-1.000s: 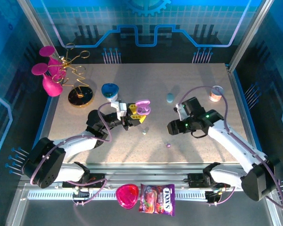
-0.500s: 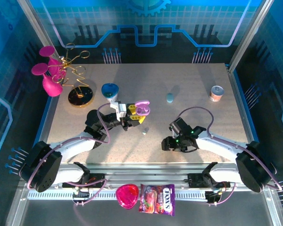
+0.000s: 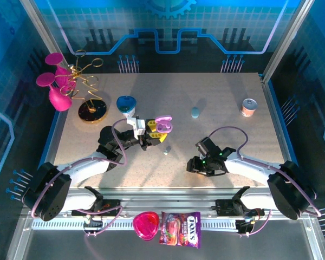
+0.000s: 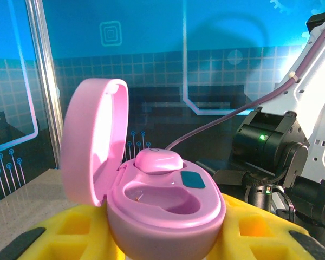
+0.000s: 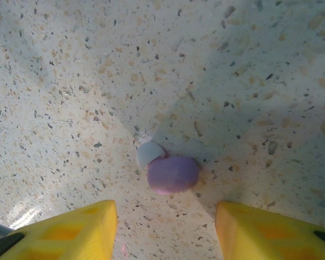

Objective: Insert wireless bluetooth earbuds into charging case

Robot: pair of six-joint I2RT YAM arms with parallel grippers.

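The wireless bluetooth earbuds (image 5: 173, 174) lie at three depths on the speckled bench (image 3: 227, 92). Nearer than any of them, below the front rail, a candy bag (image 3: 180, 228) reads "FOX'S", its smaller print too fine to read, beside a pink heart-shaped dish (image 3: 145, 225). Nearest of the buds, a lilac earbud with a whitish tip lies flat on the bench just ahead of the right end effector (image 5: 167, 219), in line with the gap between its yellow fingers (image 5: 92, 225), which stand apart and touch nothing. Farther in, a pale earbud (image 3: 165, 153) lies alone, between the two arms. Beyond it the left end effector (image 3: 156, 131) is clamped on a lilac charging case (image 4: 168, 214) with its lid upright. One seated earbud (image 4: 158, 161) fills the far well, and the near well is bare. Farther back stand a closed blue case (image 3: 195, 112), a small can (image 3: 249, 107) whose label cannot be read, a gold wire stand (image 3: 92, 108) and a magenta vase (image 3: 58, 97).
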